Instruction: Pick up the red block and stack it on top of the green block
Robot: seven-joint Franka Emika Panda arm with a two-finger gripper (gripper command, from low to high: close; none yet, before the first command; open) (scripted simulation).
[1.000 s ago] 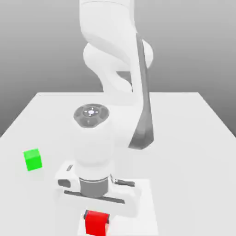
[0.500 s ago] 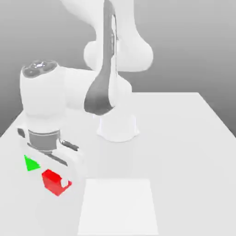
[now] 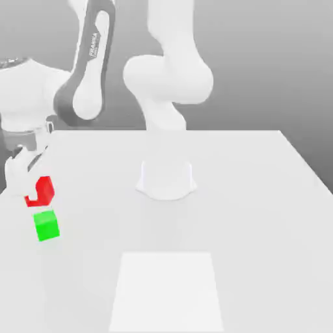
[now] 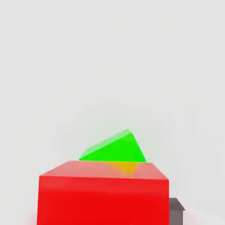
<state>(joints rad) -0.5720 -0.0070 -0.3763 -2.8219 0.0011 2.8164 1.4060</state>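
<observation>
Just above the green block (image 3: 46,226), at its 12 o'clock, the end effector (image 3: 34,188) grips the red block (image 3: 43,190), which looks light, hard and smooth, by its flat sides.

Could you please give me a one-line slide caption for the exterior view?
Panda arm's gripper holds the red block just above the green block near the white table's left edge.

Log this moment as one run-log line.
phase: carry | gripper: shut on red block | red block: lifted, just above green block, apart | green block: on table | stack: not yet done
</observation>
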